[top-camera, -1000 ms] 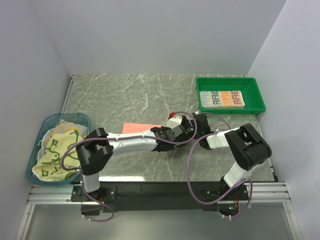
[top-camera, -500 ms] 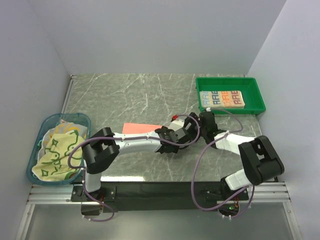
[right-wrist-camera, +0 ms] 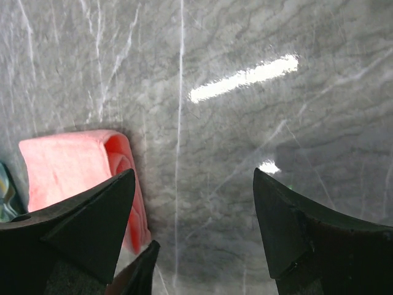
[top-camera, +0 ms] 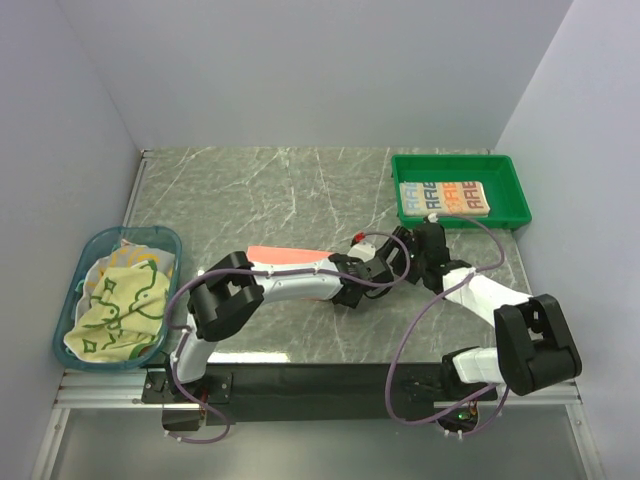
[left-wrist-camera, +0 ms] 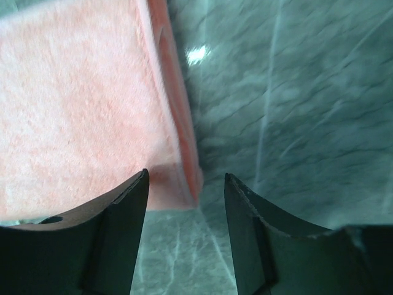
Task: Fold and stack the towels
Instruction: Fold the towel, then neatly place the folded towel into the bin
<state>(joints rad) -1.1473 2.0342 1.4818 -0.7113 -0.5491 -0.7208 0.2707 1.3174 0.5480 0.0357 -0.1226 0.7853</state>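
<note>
A folded salmon-pink towel (top-camera: 285,255) lies flat on the marble table (top-camera: 260,195), half hidden under my left forearm. In the left wrist view the pink towel (left-wrist-camera: 86,104) fills the upper left, with its near corner just ahead of my left gripper (left-wrist-camera: 186,178), which is open and holds nothing. In the top view the left gripper (top-camera: 385,260) is right of the towel. My right gripper (right-wrist-camera: 192,175) is open over bare marble, with the pink towel (right-wrist-camera: 67,166) to its left. A folded cream towel with coloured letters (top-camera: 443,198) rests in the green tray (top-camera: 460,160). A yellow and green frog towel (top-camera: 115,305) lies crumpled in the blue basket (top-camera: 150,236).
The green tray stands at the back right and the blue basket at the left edge. Both wrists and their cables crowd together near the middle right of the table. White walls close in the back and both sides.
My left gripper went from shut to open. The right gripper pulled back towards the tray.
</note>
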